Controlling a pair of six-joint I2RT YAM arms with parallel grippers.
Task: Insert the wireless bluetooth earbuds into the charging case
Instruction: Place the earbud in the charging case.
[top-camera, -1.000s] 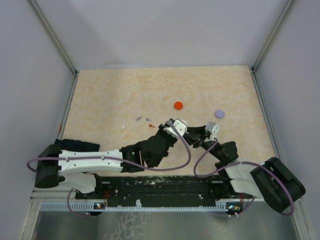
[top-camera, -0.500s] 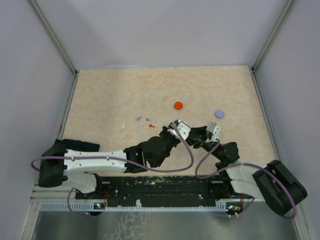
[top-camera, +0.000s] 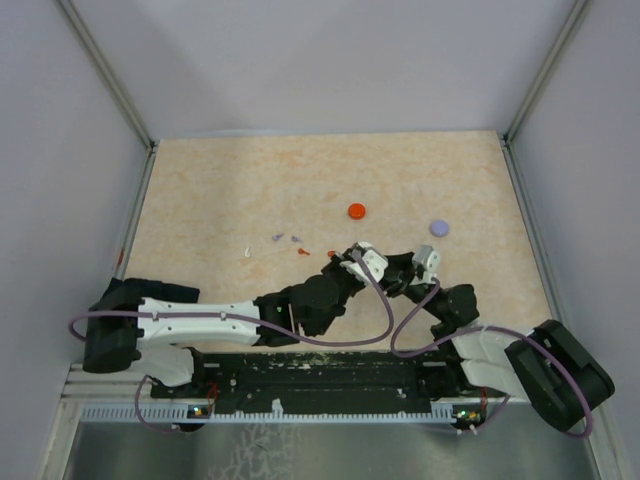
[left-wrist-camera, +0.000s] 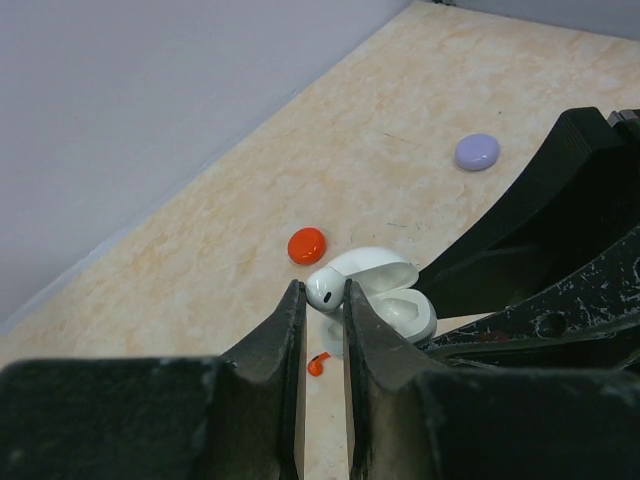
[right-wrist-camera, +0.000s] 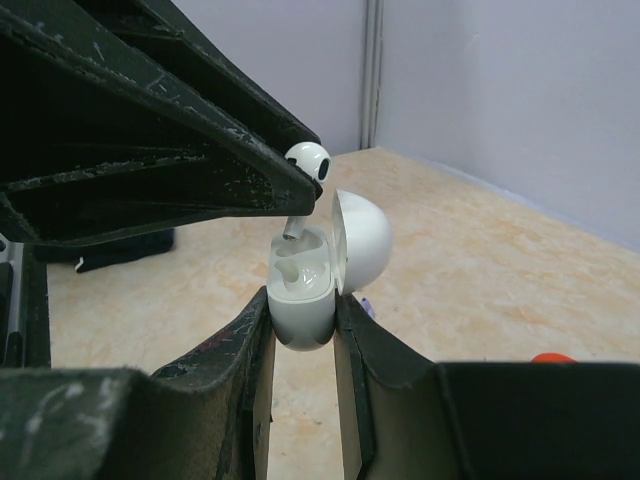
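left gripper (left-wrist-camera: 322, 295) has shifted right, pinching white earbud (right-wrist-camera: 308, 160) just above open case (right-wrist-camera: 300, 305) clamped by right gripper (right-wrist-camera: 303, 335).

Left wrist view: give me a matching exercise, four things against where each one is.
Things:
1. white earbud
2. charging case
3. red disc
4. purple disc

Places:
A. on the table, far right
B. in the jaws of the right gripper, lid open
C. in the jaws of the left gripper
D. on the table, just behind the case

Pairs: 1-C, 2-B, 3-D, 4-A.
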